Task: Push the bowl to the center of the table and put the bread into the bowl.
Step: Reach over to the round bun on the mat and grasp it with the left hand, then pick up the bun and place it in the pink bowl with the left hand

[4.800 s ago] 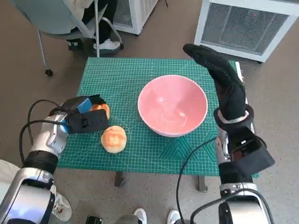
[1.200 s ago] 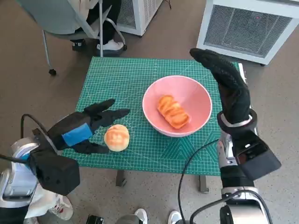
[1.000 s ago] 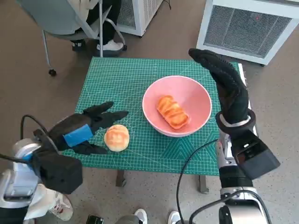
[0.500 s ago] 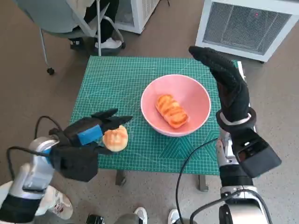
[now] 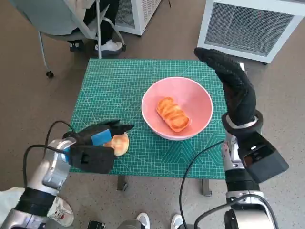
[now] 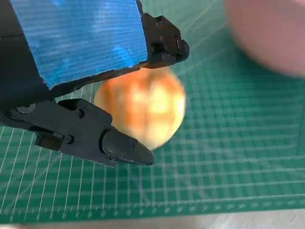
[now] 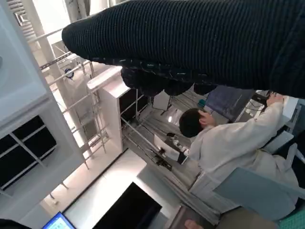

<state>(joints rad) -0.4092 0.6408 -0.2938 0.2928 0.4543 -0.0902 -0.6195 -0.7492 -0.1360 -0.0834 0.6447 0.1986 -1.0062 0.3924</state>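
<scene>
The pink bowl [image 5: 202, 102] stands right of the middle of the green mat [image 5: 119, 86], with a long bread [image 5: 172, 114] lying inside it. A round bun [image 5: 121, 142] rests on the mat near the front edge. My left hand [image 5: 97, 143] lies over its left side. In the left wrist view, that hand [image 6: 81, 52] has its fingers [image 6: 119, 145] on both sides of the bun [image 6: 143, 109], still apart, and the bowl [image 6: 271, 38] shows as a blur beyond. My right hand [image 5: 233, 88] is raised flat beside the bowl's right rim, holding nothing.
A chair [image 5: 62, 24] and a person's shoes [image 5: 108, 46] are behind the table's left corner. A white louvred unit [image 5: 252, 26] stands at the back right. The right wrist view shows my glove [image 7: 200, 43] and a seated person [image 7: 228, 143].
My left hand has moved in from the left and now lies over the round bun. The long bread, near the left hand 4.8 s ago, now lies in the bowl. The right hand has hardly moved.
</scene>
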